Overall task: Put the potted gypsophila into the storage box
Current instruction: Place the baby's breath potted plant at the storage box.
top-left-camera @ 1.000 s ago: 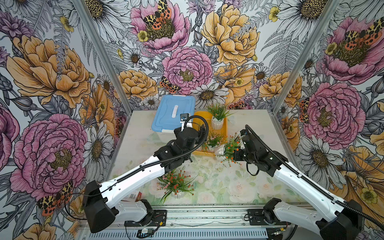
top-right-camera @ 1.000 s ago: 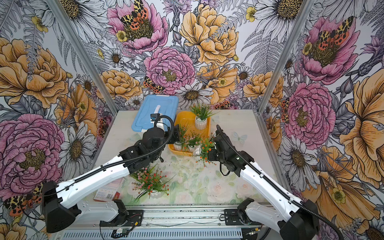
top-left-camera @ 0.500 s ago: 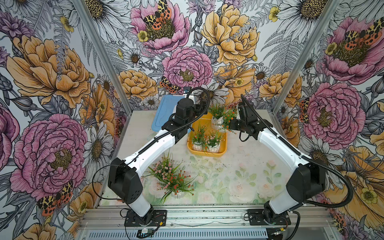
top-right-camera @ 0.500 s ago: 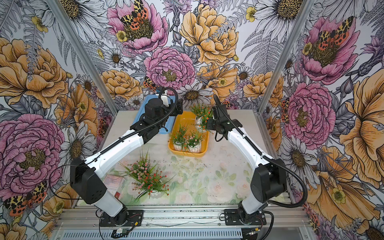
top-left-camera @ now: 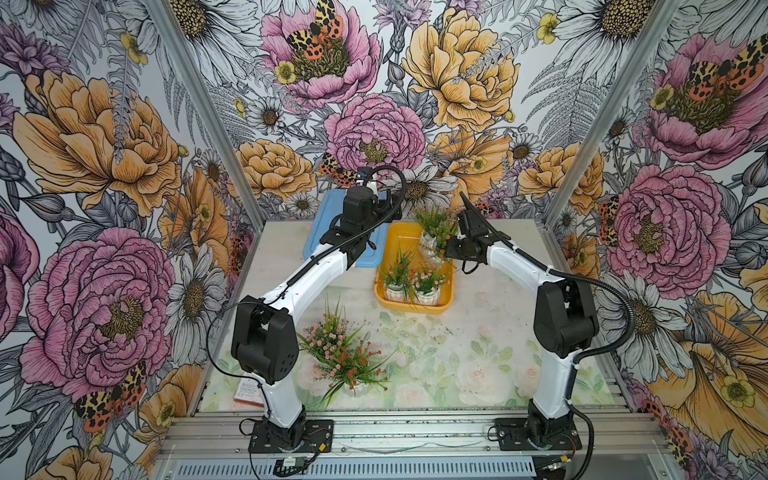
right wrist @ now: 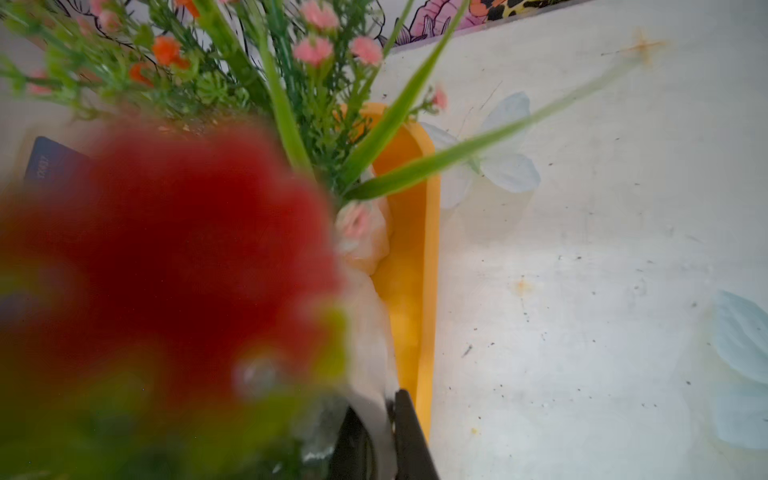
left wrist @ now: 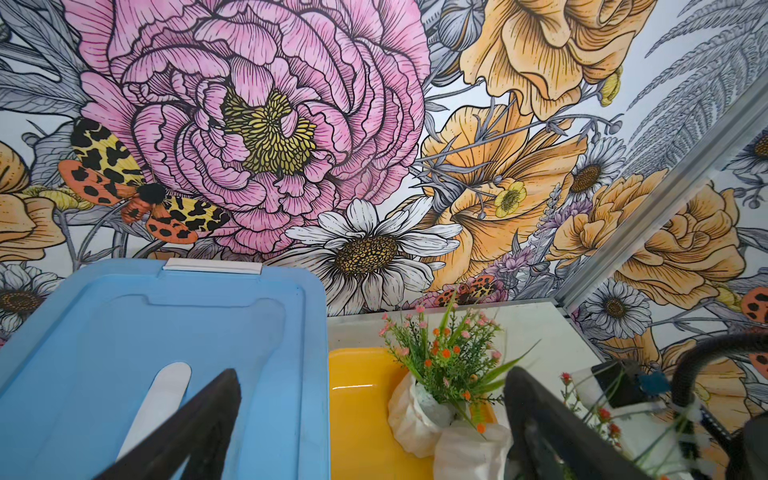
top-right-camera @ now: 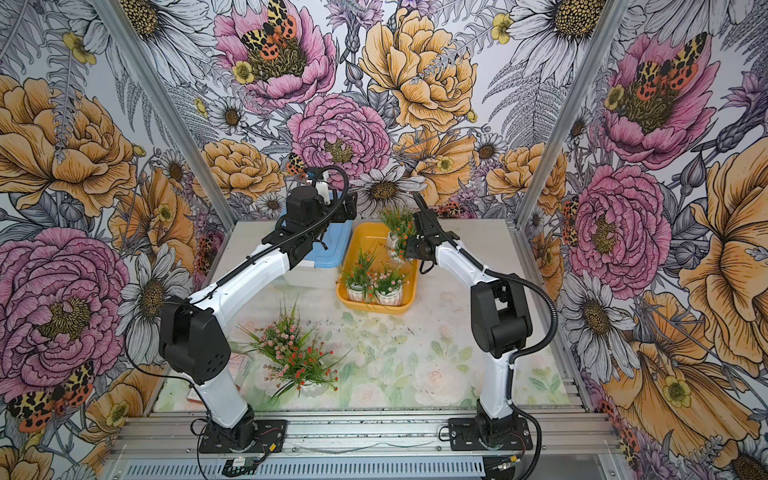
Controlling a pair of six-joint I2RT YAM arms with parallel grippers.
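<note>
In both top views the right gripper (top-left-camera: 449, 250) is pinching the white wrap of a potted gypsophila (top-left-camera: 436, 254), its jaws nearly together on the thin material. The pot is hanging upright over the far right part of the storage box (top-left-camera: 415, 308), just beside another pot (top-left-camera: 424, 240) standing at that far end. Two more pots (top-left-camera: 428, 296) are filling the near end. The box's long axis is running away from the robot, so the free floor is lying in the middle, on the near side of the held pot. The left gripper (top-right-camera: 348, 206) is hovering wide and empty above the blue-lidded box (top-right-camera: 334, 249), apart from the plant. Two further plants (top-right-camera: 297, 357) are waiting on the bench (top-right-camera: 415, 345).

In the left wrist view the left fingers (left wrist: 212, 415) are standing far apart with nothing between them. Beyond them the held pot's wrap (left wrist: 469, 453) is pressing against the standing pot (left wrist: 411, 411).

In the right wrist view a blurred red bloom is covering much of the picture. The dark fingers (right wrist: 409, 432) are clamping the wrap (right wrist: 370, 340), with the box rim (right wrist: 430, 249) just beside it. Whether the base is touching the floor I cannot tell. The coming move is probably a short lowering, straight down or slightly toward the robot.
</note>
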